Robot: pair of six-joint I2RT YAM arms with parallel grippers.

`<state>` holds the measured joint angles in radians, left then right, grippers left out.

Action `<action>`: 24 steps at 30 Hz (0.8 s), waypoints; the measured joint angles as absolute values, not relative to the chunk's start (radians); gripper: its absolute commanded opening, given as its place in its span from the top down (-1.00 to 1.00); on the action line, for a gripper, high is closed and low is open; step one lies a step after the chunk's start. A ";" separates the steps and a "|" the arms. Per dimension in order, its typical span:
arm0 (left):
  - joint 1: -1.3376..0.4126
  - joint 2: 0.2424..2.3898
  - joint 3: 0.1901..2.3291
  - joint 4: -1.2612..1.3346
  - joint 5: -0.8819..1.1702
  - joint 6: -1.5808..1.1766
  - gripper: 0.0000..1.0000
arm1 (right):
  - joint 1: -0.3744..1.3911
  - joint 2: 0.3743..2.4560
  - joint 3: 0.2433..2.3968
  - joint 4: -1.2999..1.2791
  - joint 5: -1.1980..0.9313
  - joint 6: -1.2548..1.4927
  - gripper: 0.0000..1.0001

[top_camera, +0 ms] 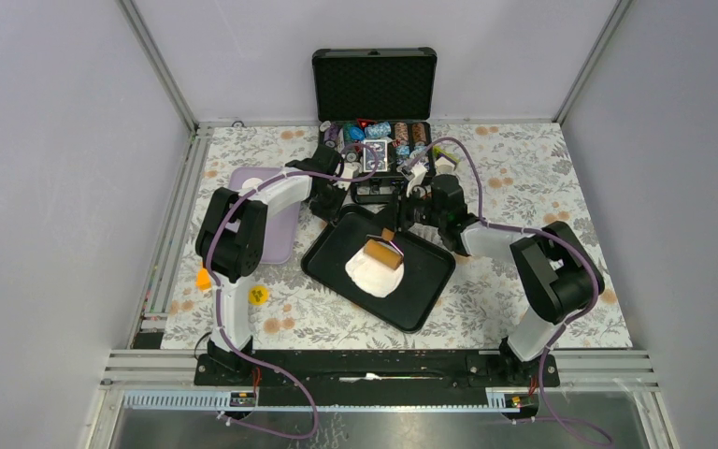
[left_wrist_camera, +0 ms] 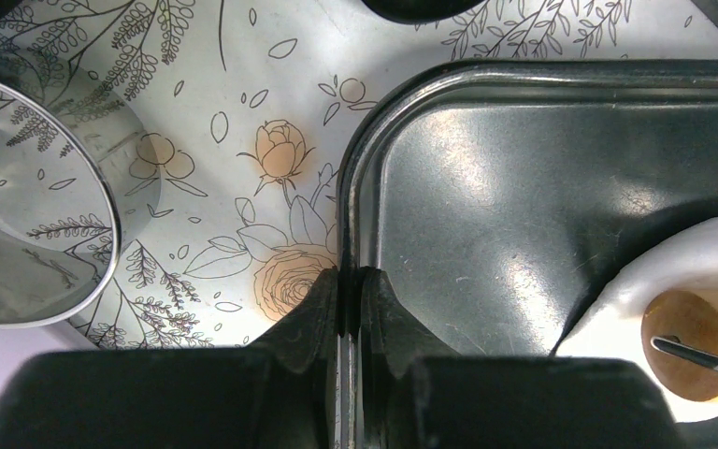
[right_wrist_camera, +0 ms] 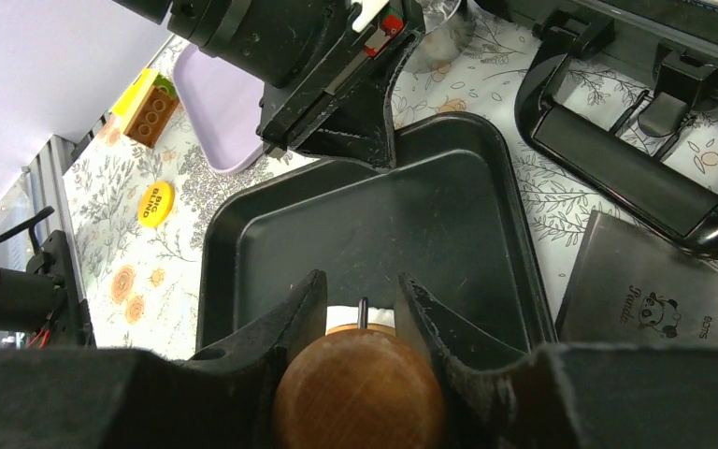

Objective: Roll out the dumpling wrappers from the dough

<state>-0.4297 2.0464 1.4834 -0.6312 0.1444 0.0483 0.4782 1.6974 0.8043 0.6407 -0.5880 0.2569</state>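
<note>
The dough [top_camera: 371, 274] is a flat white irregular sheet lying on the black tray [top_camera: 421, 295]. A wooden roller [top_camera: 383, 253] rests on its far edge. My right gripper [right_wrist_camera: 360, 292] is shut on the roller's round wooden handle [right_wrist_camera: 358, 388], and a sliver of dough [right_wrist_camera: 344, 314] shows past the knob. My left gripper [left_wrist_camera: 349, 277] is shut on the tray rim [left_wrist_camera: 348, 215] at its far left corner. The dough [left_wrist_camera: 701, 257] and the roller's end [left_wrist_camera: 687, 341] show at the right of the left wrist view. One round dumpling wrapper is in view on the lavender tray.
A steel ring cutter [left_wrist_camera: 28, 206] stands left of the tray. A lavender tray [top_camera: 266, 215] lies further left. An open black case [top_camera: 374, 112] with poker chips sits behind. A yellow token [top_camera: 258, 296], an orange brick [top_camera: 204, 279] and a steel scraper [right_wrist_camera: 654, 299] lie nearby.
</note>
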 measured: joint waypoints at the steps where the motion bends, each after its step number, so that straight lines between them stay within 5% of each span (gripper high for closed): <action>1: -0.430 2.046 1.483 -0.631 0.144 0.048 1.00 | 0.477 1.697 0.808 0.638 -0.582 0.257 1.00; 24: -0.430 2.046 1.483 -0.631 0.144 0.048 1.00 | 0.646 1.685 0.712 0.767 -0.559 0.227 1.00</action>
<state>-0.4297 2.0464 1.4834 -0.6312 0.1444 0.0479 0.6456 1.6848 0.7120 0.7673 -0.5594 0.2272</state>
